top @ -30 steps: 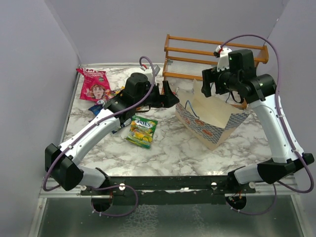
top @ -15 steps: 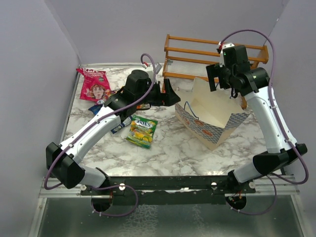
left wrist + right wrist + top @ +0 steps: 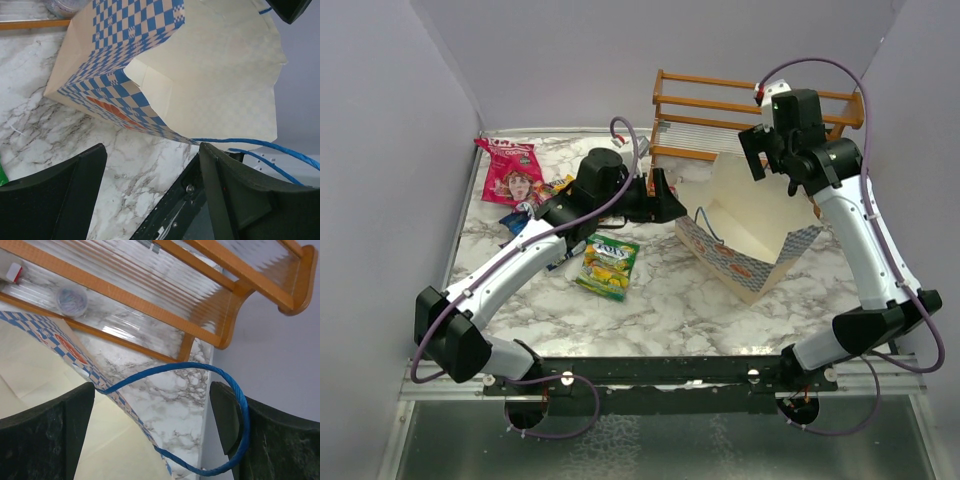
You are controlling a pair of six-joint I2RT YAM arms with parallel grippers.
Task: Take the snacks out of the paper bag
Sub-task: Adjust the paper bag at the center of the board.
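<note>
1. The left gripper (image 3: 150, 192) stood wide open with nothing between its jaws, pointed at the mouth of the blue-and-white checkered paper bag (image 3: 125, 45)
2. The right gripper (image 3: 150, 435) was likewise spread wide and gripped nothing; the bag's thin blue cord handle (image 3: 190, 366) looped across the gap unpinched
3. The bag stood upright on the marble table (image 3: 670, 300), its cream-lined mouth gaping upward, so its mouth-to-base axis seemed to run down to the table; the left arm looked better placed to reach in
4. No packet showed inside, though the depths were hidden
5. A pink-red glossy snack bag with a face (image 3: 515, 172) and a green-yellow packet (image 3: 608, 265) lay outside, left of the bag
</note>
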